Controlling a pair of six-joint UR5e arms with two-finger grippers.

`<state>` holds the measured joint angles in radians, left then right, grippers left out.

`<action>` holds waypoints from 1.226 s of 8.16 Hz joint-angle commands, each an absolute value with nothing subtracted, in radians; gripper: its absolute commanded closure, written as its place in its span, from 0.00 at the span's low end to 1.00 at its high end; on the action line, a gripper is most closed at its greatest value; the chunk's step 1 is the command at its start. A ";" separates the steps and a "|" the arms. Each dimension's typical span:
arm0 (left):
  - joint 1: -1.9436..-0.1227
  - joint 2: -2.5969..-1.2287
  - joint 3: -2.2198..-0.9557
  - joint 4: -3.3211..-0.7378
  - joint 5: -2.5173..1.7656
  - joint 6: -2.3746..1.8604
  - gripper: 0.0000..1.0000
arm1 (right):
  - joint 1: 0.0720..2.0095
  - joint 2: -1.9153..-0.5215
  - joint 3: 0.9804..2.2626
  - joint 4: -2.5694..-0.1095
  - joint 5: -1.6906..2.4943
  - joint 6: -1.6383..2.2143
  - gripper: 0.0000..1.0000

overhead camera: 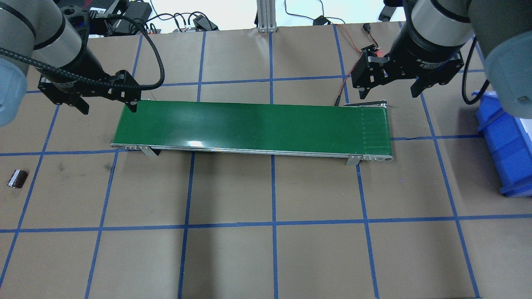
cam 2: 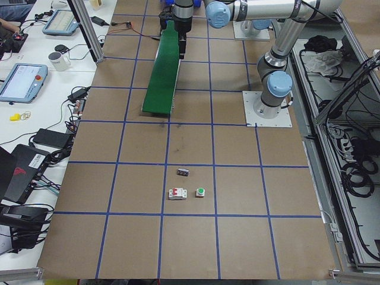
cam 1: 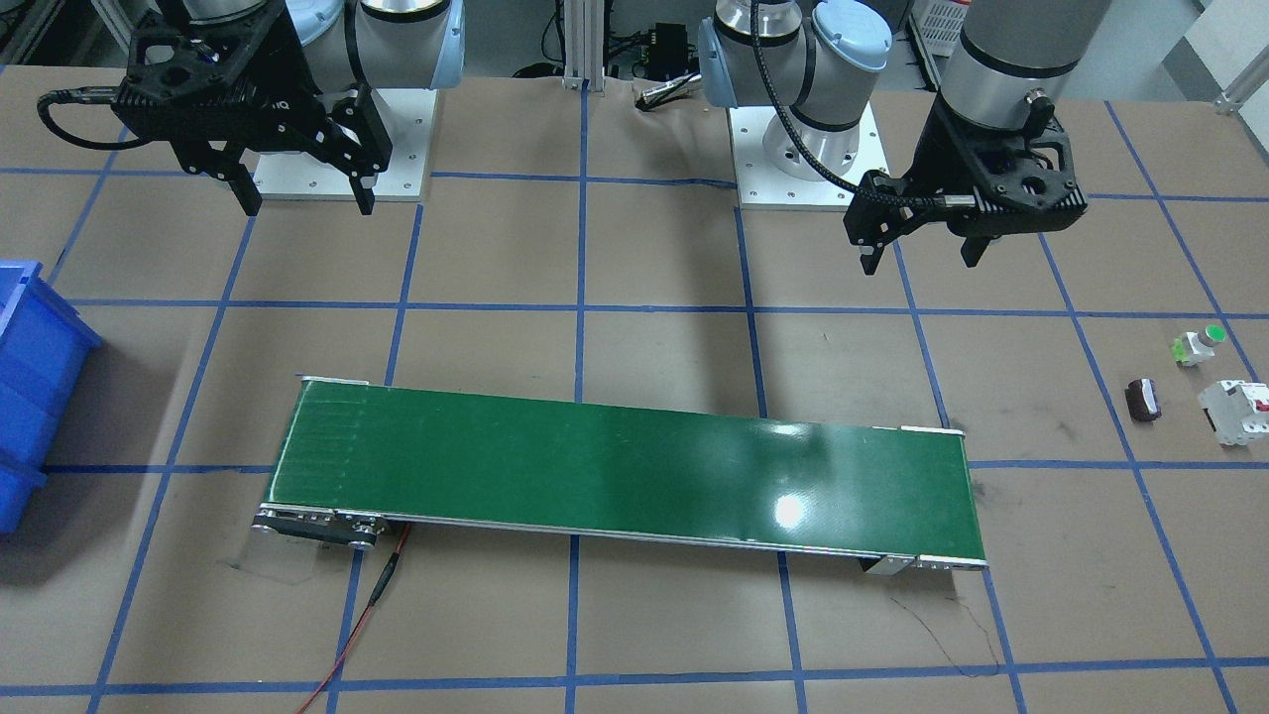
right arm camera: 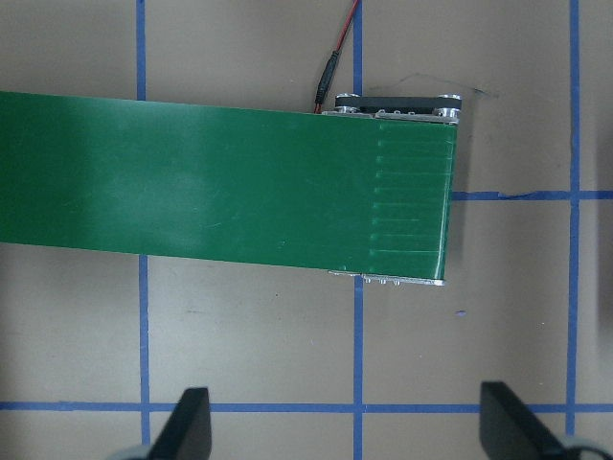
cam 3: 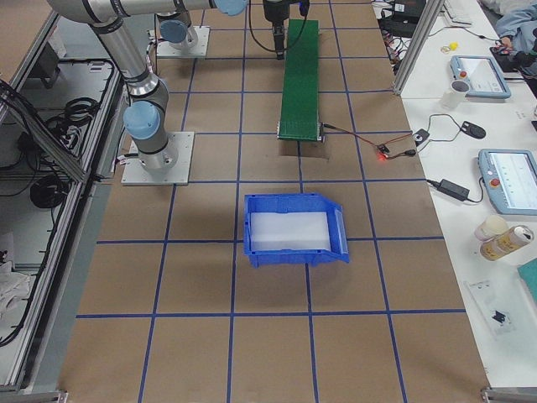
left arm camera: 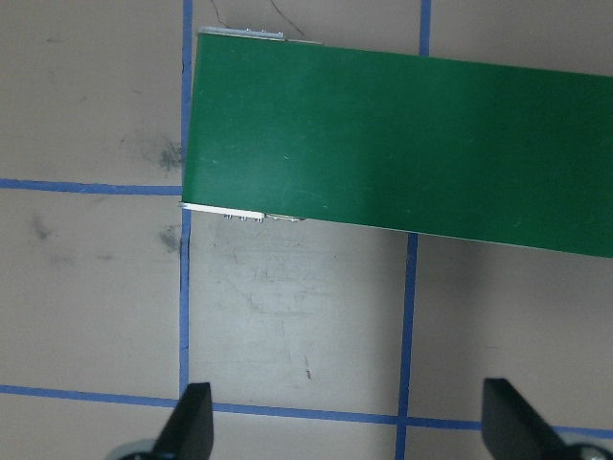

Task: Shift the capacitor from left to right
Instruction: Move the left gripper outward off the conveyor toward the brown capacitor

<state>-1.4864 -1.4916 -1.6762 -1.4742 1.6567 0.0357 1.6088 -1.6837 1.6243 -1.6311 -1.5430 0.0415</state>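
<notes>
Left wrist-mounted view shows the left gripper's (left arm camera: 350, 426) two black fingertips (left arm camera: 192, 422) spread wide with nothing between them. They hang over the bare brown table (left arm camera: 287, 316), just short of one end of the green conveyor belt (left arm camera: 402, 144). Right wrist-mounted view shows the same at the belt's other end: the right gripper (right arm camera: 350, 426) has its fingertips (right arm camera: 187, 426) wide apart and empty above the blue-taped paper.

From the front-facing camera both grippers are raised off the table, on the robot's side of the belt, with the left one (cam 1: 922, 260) near one end and the right one (cam 1: 305, 203) near the other.

The capacitor (cam 1: 1143, 400) lies on the table past the belt's end on the robot's left, well apart from the left gripper and touched by nothing. Near it, but not touching, are a white breaker (cam 1: 1234, 412) with a red switch and a small green-capped part (cam 1: 1198, 345).

A blue bin (cam 1: 25, 397) sits on the table at the robot's right end, beyond the belt.
</notes>
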 commanded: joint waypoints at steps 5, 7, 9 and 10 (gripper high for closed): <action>-1.406 -1.494 -1.669 -1.460 1.661 0.221 0.00 | 1.609 -1.683 1.624 -1.632 -1.543 0.043 0.00; -1.234 -1.496 -1.672 -1.453 1.655 0.418 0.00 | 1.609 -1.683 1.624 -1.632 -1.542 0.043 0.00; -1.049 -1.522 -1.678 -1.442 1.652 0.478 0.00 | 1.609 -1.683 1.624 -1.631 -1.543 0.044 0.00; -0.992 -1.549 -1.678 -1.384 1.652 0.524 0.00 | 1.609 -1.683 1.624 -1.632 -1.540 0.046 0.00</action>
<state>-1.1265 -1.5112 -1.6765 -1.4450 1.6542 0.4448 1.6092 -1.6827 1.6245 -1.6315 -1.5413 0.0442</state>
